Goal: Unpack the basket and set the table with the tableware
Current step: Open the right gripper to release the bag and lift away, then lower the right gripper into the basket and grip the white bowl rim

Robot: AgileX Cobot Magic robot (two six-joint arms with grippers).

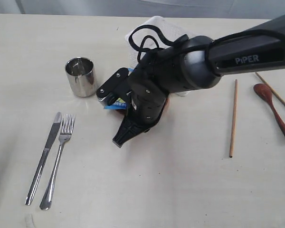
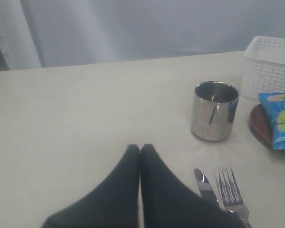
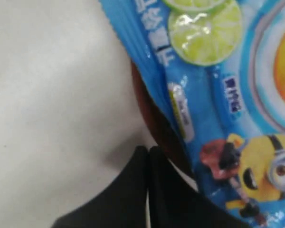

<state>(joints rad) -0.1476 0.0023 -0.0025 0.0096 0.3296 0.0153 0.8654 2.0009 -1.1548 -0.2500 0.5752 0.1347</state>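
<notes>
Knife (image 1: pixel 43 159) and fork (image 1: pixel 59 159) lie side by side at the near left of the table (image 1: pixel 171 190), handles toward the near edge, fork just right of knife. Farther back on the left stands the steel cup (image 1: pixel 80 76), upright and mouth up.

Centre: the right arm reaches across the middle, and its right gripper (image 1: pixel 119 140) points down toward the near left. Fingers pressed together in the right wrist view (image 3: pixel 148 151) – nothing between them. Tips sit just beside the rim of the brown plate (image 3: pixel 154 123), over bare tabletop. A blue chip bag (image 3: pixel 213 95) lies across that plate and overhangs its edge. From outside only a corner of the bag (image 1: pixel 115 102) shows, under the arm, right of the cup.

The white basket (image 1: pixel 154 23) sits at the far centre, mostly hidden by the arm; the left wrist view shows its lattice wall (image 2: pixel 270 66) beyond the plate (image 2: pixel 261 126) and bag (image 2: pixel 279 118).

Right side: one chopstick (image 1: pixel 233 118) runs near to far. Well apart from it, a second chopstick (image 1: pixel 275 95) lies slanted by the right edge, with the wooden spoon (image 1: pixel 275 111) just beside it.

The left gripper (image 2: pixel 140 149) is closed and empty – well above the table, near the knife and fork, cup (image 2: pixel 213 111) beyond.
</notes>
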